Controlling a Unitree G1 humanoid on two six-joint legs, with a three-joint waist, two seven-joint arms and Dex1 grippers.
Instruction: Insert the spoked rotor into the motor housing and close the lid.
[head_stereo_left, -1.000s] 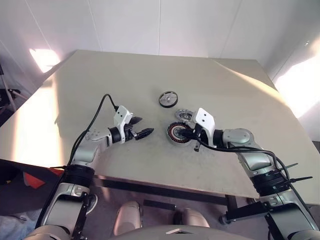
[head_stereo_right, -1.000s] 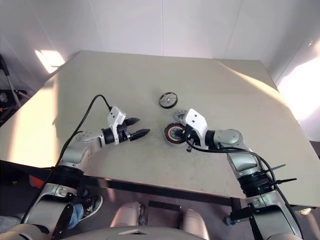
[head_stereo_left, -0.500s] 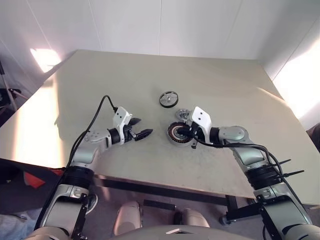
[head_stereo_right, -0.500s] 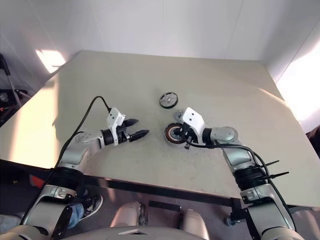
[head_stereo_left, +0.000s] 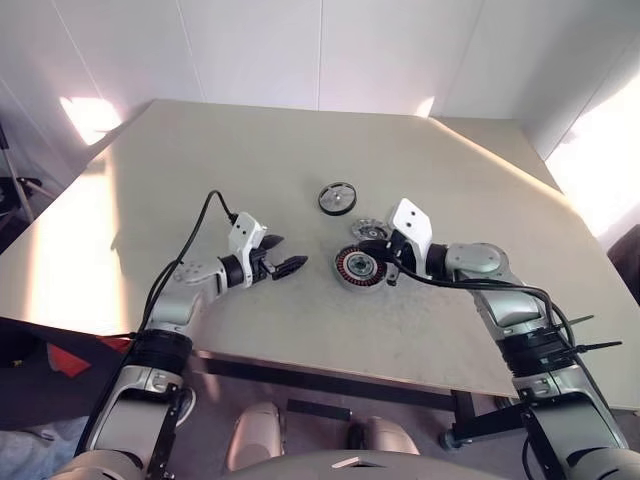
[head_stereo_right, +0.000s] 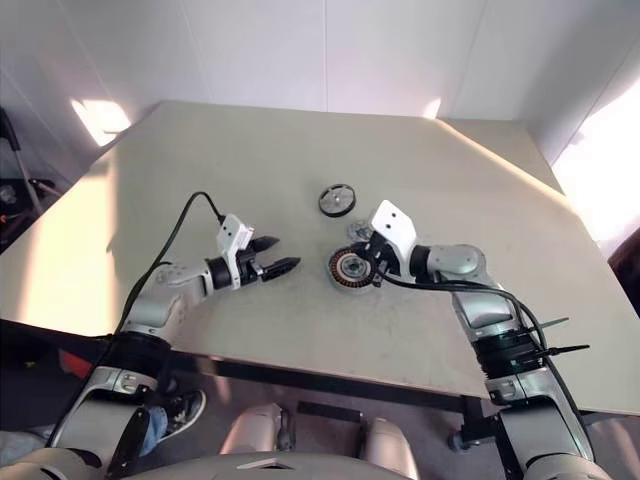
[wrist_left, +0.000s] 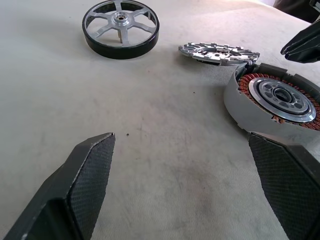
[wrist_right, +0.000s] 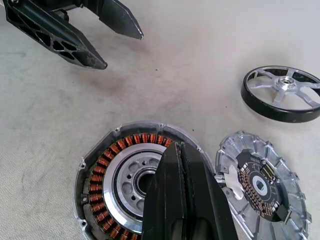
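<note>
Copper-red windings ring the silvery centre of the motor housing, which lies open on the beige tabletop at the middle of the left eye view. The lid, a ribbed silver-grey disc, lies just beside it, touching or nearly touching its rim. The spoked rotor sits apart, above both in the frame, untouched.

The right pincer is closed and empty, its tips over the housing's far right edge; whether they touch it I cannot tell. The left pincer hangs fully open and empty, left of the housing, aimed toward it.

As I judge it, the insertion has not begun: nothing is in the housing. The next move calls for one pincer to reach the rotor, grip its black rim, and lower it centred over the windings, perhaps with the other steadying the housing.

In the right wrist view the closed fingers hide part of the housing's centre, and the rotor's right edge is cut off by the frame.
</note>
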